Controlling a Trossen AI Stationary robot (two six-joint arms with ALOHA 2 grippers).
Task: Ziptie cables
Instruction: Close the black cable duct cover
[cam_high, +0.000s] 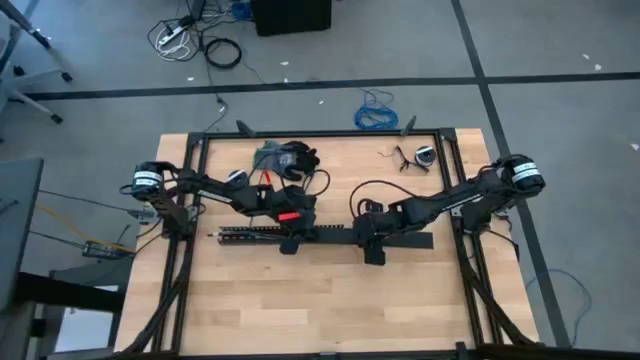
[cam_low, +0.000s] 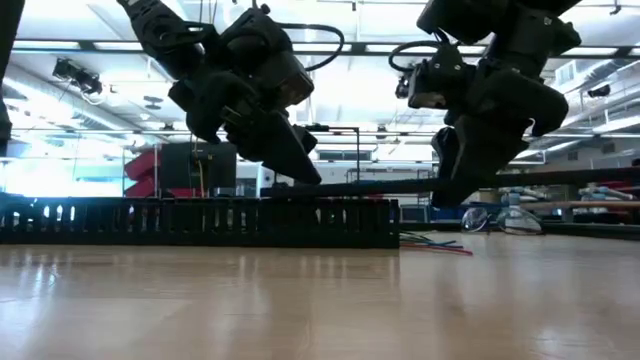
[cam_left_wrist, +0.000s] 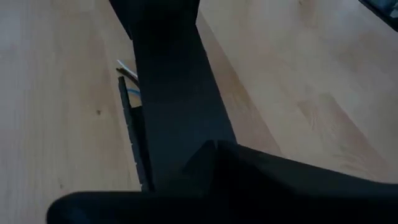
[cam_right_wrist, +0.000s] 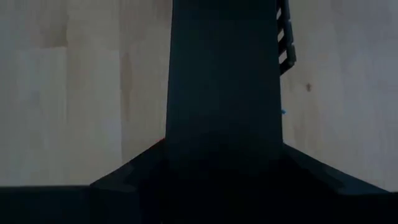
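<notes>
Both the left gripper (cam_high: 291, 236) and right gripper (cam_high: 372, 240) hold a flat black cover strip (cam_low: 380, 186) over the slotted cable duct (cam_low: 200, 222), finger opening untellable; at the duct's 3 o'clock end thin cables (cam_low: 435, 243) trail out, so the strip should probably descend level, pinching none.

Black slotted cable duct (cam_low: 200, 222) on pale wood-grain desk (cam_high: 330, 300). Just beside duct's end, thin red, green and blue cables (cam_low: 435, 243). Beyond desk's far edge, blue coiled cable (cam_high: 377, 112) on grey floor.

Pale wooden table (cam_high: 330, 300) (smooth, faintly glossy grain), matt black plastic slotted strip (cam_low: 200, 222), thin plastic-coated cables (cam_low: 435, 243).
</notes>
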